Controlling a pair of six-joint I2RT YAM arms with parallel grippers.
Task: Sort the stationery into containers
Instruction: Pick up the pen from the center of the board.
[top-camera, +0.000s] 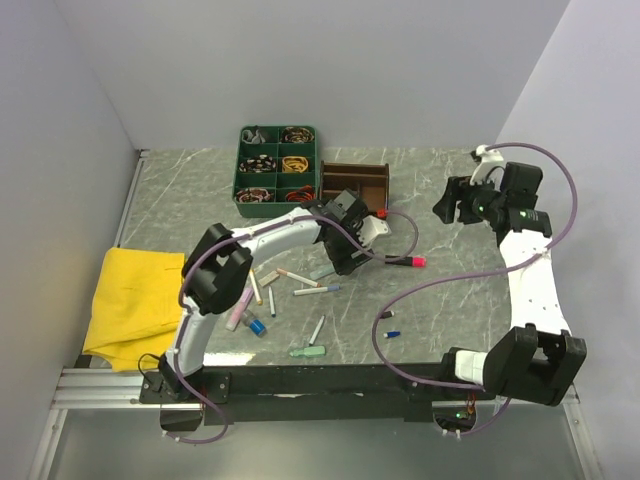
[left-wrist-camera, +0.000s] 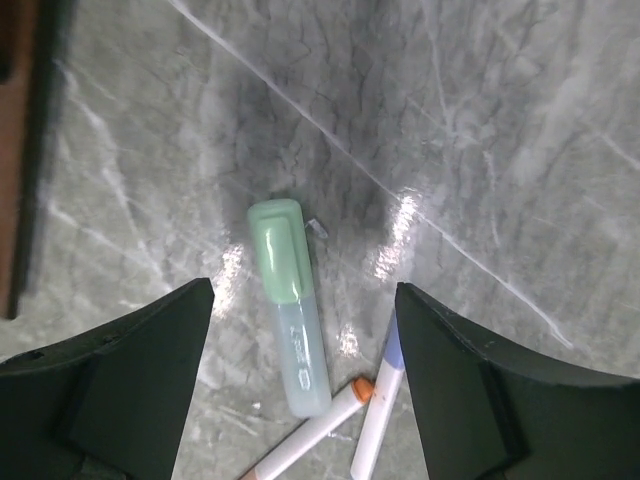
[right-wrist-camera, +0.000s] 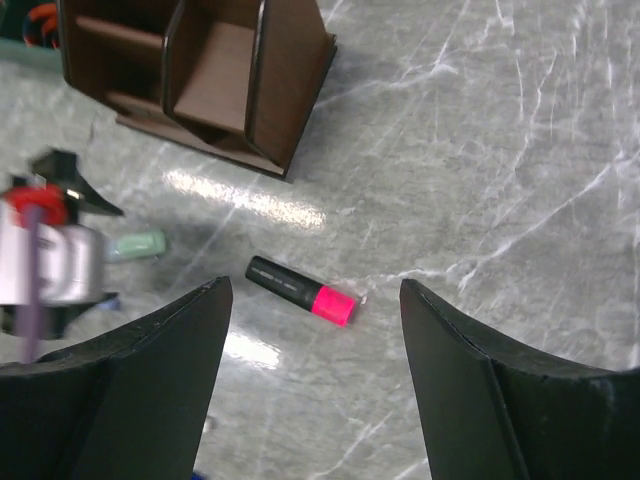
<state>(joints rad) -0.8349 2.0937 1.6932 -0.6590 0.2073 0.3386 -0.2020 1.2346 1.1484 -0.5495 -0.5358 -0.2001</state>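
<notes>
Gaping empty, left fingers (left-wrist-camera: 130, 380) frame a mint highlighter (left-wrist-camera: 290, 310) (partly hidden overhead), right fingers (right-wrist-camera: 130, 390) a pink-and-black marker (right-wrist-camera: 300, 291).

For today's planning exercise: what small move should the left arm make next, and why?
Probably lower the left tool straight down and close on the mint highlighter: it lies flat on the table, between the open jaws, not yet gripped.

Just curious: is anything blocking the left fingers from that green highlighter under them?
Nothing visible. The highlighter lies on bare table between the open left fingers; two pens lie by its end, not over it.
</notes>
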